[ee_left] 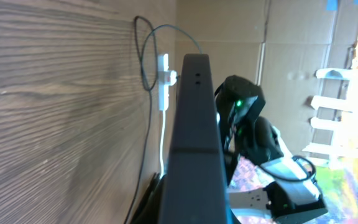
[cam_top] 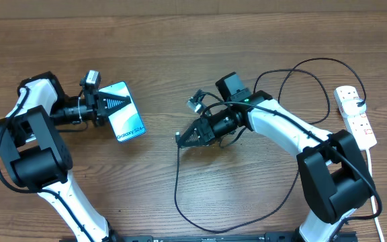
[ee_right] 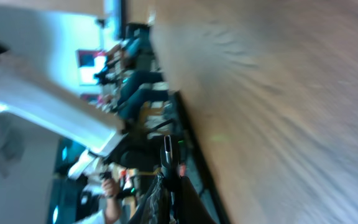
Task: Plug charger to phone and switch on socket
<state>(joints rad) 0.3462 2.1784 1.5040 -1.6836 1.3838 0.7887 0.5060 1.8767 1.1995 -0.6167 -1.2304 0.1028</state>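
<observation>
Phone edge apparently clamped; charger apart.

The wooden table fills the overhead view, its brown grain running left to right. A black strip lies along its near edge. In the left wrist view, tan cardboard-like panels stand beyond the table, with a white rack in bright light beside them. The right wrist view is blurred; a pinkish-red rectangle shows past the table edge.

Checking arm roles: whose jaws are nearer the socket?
Right. The right jaws, pinching the charger, are mid-table, left of the socket; the left jaws grip the phone farther left.
</observation>
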